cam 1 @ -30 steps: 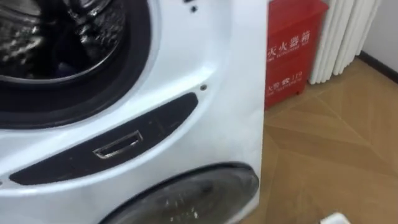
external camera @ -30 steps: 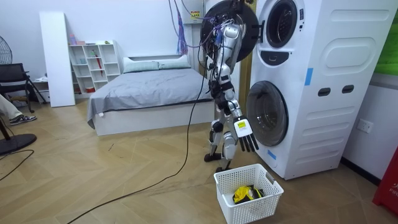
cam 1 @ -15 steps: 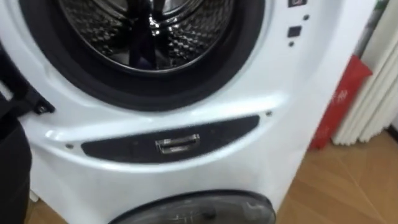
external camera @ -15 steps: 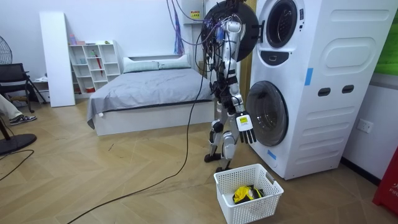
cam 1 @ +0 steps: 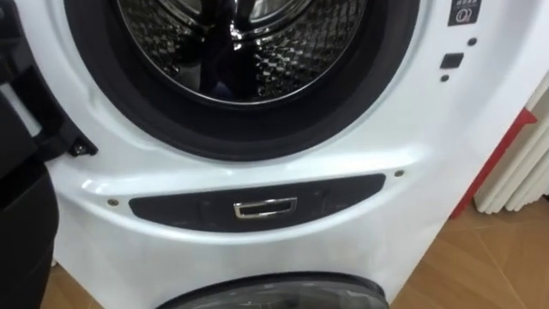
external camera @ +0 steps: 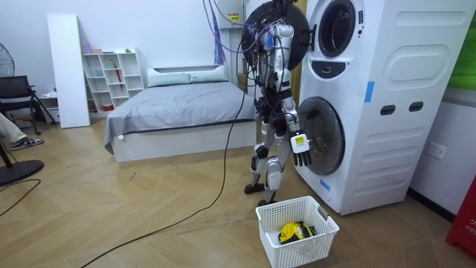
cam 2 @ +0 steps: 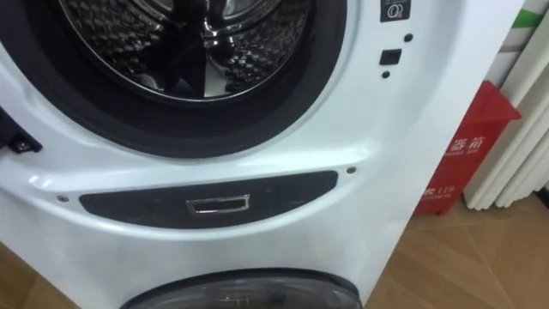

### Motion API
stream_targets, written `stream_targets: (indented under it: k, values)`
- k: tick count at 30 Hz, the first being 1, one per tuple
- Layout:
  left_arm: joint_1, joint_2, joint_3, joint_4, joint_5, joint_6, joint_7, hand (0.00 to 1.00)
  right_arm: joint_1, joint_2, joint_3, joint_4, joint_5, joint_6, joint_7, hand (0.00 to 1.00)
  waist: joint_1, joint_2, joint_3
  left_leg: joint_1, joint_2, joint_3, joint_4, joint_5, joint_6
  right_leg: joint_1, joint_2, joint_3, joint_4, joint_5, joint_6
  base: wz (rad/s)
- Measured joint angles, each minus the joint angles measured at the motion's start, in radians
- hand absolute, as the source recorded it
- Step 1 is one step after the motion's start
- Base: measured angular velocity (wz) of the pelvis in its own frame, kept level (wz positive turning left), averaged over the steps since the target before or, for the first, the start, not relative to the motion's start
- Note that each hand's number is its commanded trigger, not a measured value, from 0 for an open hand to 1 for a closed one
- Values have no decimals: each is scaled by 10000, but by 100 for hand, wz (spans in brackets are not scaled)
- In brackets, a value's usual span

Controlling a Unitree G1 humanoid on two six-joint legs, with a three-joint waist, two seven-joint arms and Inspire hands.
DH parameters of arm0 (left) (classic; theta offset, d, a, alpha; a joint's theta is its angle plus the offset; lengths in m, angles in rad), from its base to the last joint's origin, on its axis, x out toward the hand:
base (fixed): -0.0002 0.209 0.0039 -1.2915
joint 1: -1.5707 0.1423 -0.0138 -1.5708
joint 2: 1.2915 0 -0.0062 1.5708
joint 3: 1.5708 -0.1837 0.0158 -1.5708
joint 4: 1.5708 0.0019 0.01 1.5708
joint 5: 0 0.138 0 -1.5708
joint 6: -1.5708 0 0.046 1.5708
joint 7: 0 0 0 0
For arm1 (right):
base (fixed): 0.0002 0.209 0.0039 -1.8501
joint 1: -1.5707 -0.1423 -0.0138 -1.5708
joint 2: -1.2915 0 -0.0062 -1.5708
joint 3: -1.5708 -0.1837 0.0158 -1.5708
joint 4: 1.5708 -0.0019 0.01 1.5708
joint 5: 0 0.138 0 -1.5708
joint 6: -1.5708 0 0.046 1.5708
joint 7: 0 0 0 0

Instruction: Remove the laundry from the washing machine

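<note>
With the right hand point(external camera: 300, 143) hanging slack-fingered and empty before the white front-loading washing machine point(cam 1: 360, 163), the next move is a reach up into its perforated steel drum point(cam 1: 287, 51).

The casing of the washing machine point(cam 1: 412, 206) before me is smooth, glossy white. Inside its opening I see the drum point(cam 1: 292, 51), shiny perforated metal, ringed by a matt dark seal point(cam 1: 171, 129). Under the opening, a dark panel point(cam 1: 343, 193) bears a chrome pull point(cam 1: 266, 209).
</note>
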Motion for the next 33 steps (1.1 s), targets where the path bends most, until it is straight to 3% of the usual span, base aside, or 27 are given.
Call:
stream_targets:
  k: [6, 10, 14, 17, 19, 21, 22, 23, 24, 25, 26, 29, 30, 31, 32, 33]
  values:
    - [27, -68, 72, 176, 99, 25, 3, 0, 19, 8, -5, -34, -23, -4, 171, 0, 31, 21, 1, 136, -9, -103, -6, -3, -6, 168, 5, -14, -21, -57, 17, 2]
    - [164, -104, 756, 187, 342, 63, 26, 0, 28, 8, -30, -50, -433, -47, 335, 0, 33, -9, -2, 185, 19, -111, 31, -5, -9, 228, 31, -8, 5, -106, -28, 0]
    - [285, -110, 953, 181, 503, 63, 257, 0, 33, 69, 3, -66, -877, -112, 366, 0, 77, -77, -14, 163, 139, -130, 596, -187, -226, 302, 136, -1, 58, -236, -123, -2]
    - [278, -111, 1052, 129, 603, 72, 340, 0, 28, 60, 99, -99, -1205, -84, 380, 0, 273, -78, -29, -514, 468, -400, 2223, -636, -391, 301, 348, 48, 284, -295, -317, -12]
    - [186, -127, 1055, 81, 707, 106, 329, 0, 0, 41, 81, -137, -1544, -94, 394, 0, 283, -79, -25, -1190, 639, -924, 3518, -695, -434, 266, 431, -70, 349, -340, -502, 8]
    - [182, -201, 1060, -149, 778, 133, 314, 0, -16, 15, 32, -232, -1940, -108, 368, 0, 301, -117, -76, -1588, 782, -1088, 4274, -706, -432, 159, 481, -270, 395, -438, -676, -3]
    - [160, -264, 1061, -308, 805, 134, 284, 0, -45, -25, -58, -284, -2227, -116, 372, 0, 325, -18, -45, -1876, 950, -1062, 5374, -707, -402, 119, 558, -469, 498, -508, -806, -17]
    - [173, -306, 1062, -327, 808, 131, 261, 0, -58, -59, -110, -286, -2357, -114, 365, 0, 394, 0, -2, -1895, 999, -1045, 6048, -647, -355, 104, 601, -521, 604, -566, -865, -28]
    - [181, -346, 1055, -323, 767, 134, 121, 0, -58, -135, -117, -302, -2485, -115, 345, 0, 383, 213, -72, -1777, 1013, -1052, 7196, -410, -334, 94, 711, -710, 743, -647, -949, -10]
    - [48, -344, 1056, -351, 758, 134, 62, 0, -61, -175, -136, -327, -2411, -142, 334, 0, 169, 344, -69, -1528, 972, -1143, 7772, -178, -405, 76, 784, -921, 863, -694, -1011, 15]
    - [-67, -332, 1054, -388, 738, 132, 63, 0, -60, -190, -137, -328, -2298, -159, 326, 0, 62, 379, -58, -1373, 932, -1166, 7806, -98, -481, 49, 808, -1024, 951, -728, -1031, 43]
    - [-813, -308, 1031, -517, 660, 22, 76, 0, -112, -245, -160, -472, -2179, -238, 310, 0, -37, 478, -24, -320, 950, -1201, 6641, -88, -671, -442, 912, -1162, 1509, -806, -1108, 14]
    - [-1015, -315, 1006, -560, 666, -76, 76, 0, -259, -232, -154, -509, -2414, -319, 247, 0, -22, 496, 6, 2, 947, -1256, 6048, -453, -1006, -692, 896, -1220, 1649, -790, -1136, 0]
    - [-1245, -315, 882, -533, 680, -142, 80, 0, -405, -229, -147, -510, -2473, -355, 222, 0, -45, 512, 65, 150, 917, -1397, 5627, -890, -1138, -985, 889, -1355, 1732, -739, -1187, 7]
    - [-1392, -317, 792, -526, 723, -145, 80, 0, -438, -229, -150, -510, -2496, -383, 214, 0, -91, 527, 72, 151, 900, -1577, 5474, -1107, -1125, -1090, 885, -1452, 1770, -702, -1196, 20]
    - [-1593, -340, 612, -529, 785, -149, 81, 0, -448, -216, -162, -502, -2504, -414, 145, 0, -112, 550, 75, 234, 900, -1834, 5035, -1536, -1052, -1265, 885, -1587, 1793, -593, -1202, 22]
